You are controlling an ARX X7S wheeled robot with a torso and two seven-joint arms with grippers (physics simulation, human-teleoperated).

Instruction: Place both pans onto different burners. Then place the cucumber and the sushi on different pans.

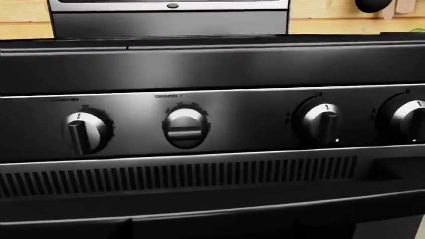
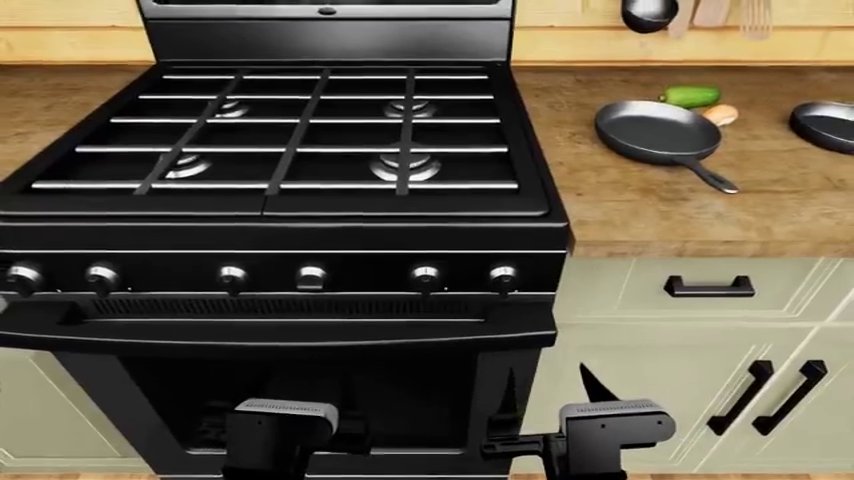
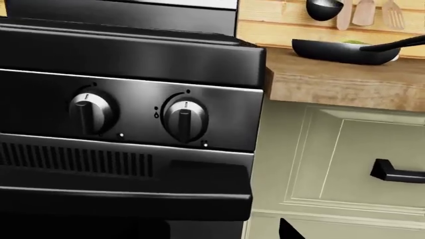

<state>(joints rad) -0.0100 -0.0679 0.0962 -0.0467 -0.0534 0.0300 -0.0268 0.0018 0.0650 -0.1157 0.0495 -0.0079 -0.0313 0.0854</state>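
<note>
One dark pan (image 2: 658,130) lies on the wooden counter right of the stove, handle toward the front. A second pan (image 2: 827,124) is cut off by the right edge. The green cucumber (image 2: 691,96) and the orange sushi (image 2: 722,114) rest on the counter just behind the first pan. All the burners, such as the front right one (image 2: 404,163), are bare under the grates. My right gripper (image 2: 550,393) hangs low before the oven's right edge, fingers apart and empty. My left gripper (image 2: 283,418) is low before the dark oven door, its fingers lost against the black.
A row of knobs (image 2: 311,277) runs along the stove front, and the oven handle (image 2: 280,330) juts out below it. Cream cabinets with black pulls (image 2: 709,288) stand at the right. A ladle (image 2: 649,12) and utensils hang on the back wall.
</note>
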